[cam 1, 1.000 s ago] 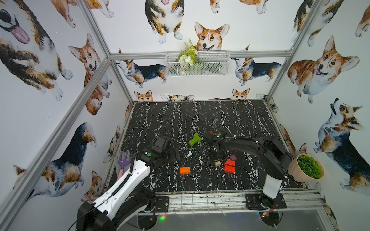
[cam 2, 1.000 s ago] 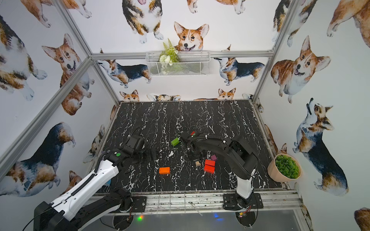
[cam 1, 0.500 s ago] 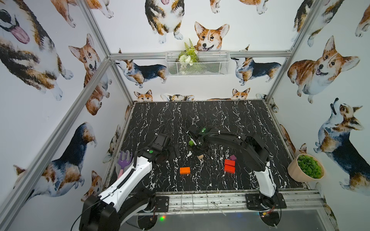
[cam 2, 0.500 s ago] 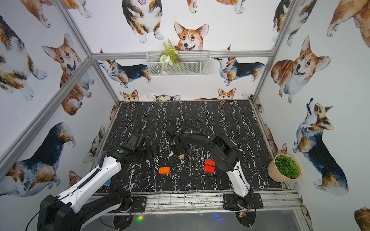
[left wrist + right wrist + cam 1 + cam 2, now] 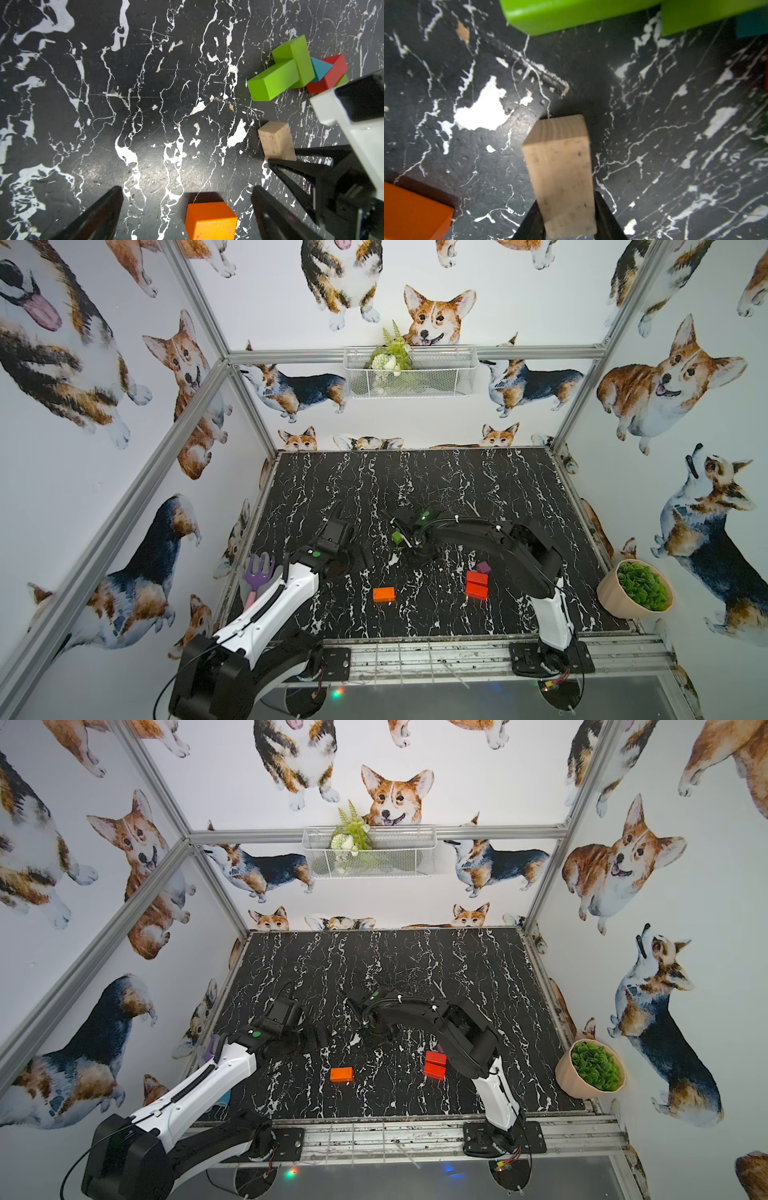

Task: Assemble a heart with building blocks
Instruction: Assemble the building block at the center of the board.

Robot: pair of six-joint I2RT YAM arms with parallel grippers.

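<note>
left gripper (image 5: pixel 187 190): its two fingers (image 5: pixel 97 214) are spread wide apart and hold nothing.
orange block (image 5: pixel 209 220): it lies on the table (image 5: pixel 415 489) and shows between the left fingers, with a gap on each side.
right gripper (image 5: pixel 566 199): its fingers (image 5: pixel 606 220) press on both sides of the wood block and pinch it.
wood block (image 5: pixel 560 162): it sticks out past the right fingertips, low over the table. I cannot tell if its far end touches the table.
heart (image 5: pixel 301 68): only a small clump is built. It sits just past the wood block, out in front of the right fingers and off to one side of the left fingers.
green bars (image 5: pixel 272 83): two of them touch and make a corner in the clump.
teal triangle (image 5: pixel 320 69): it is squeezed between a green bar and the red block, touching both.
red block (image 5: pixel 332 72): it is the end of the clump farthest from the left fingers.
red pair (image 5: pixel 476 578): two more red blocks lie side by side, touching, well away from all the fingers, back beside the right arm.
purple cube (image 5: pixel 483 567): it sits just beside the red pair, well apart from the fingers.
</note>
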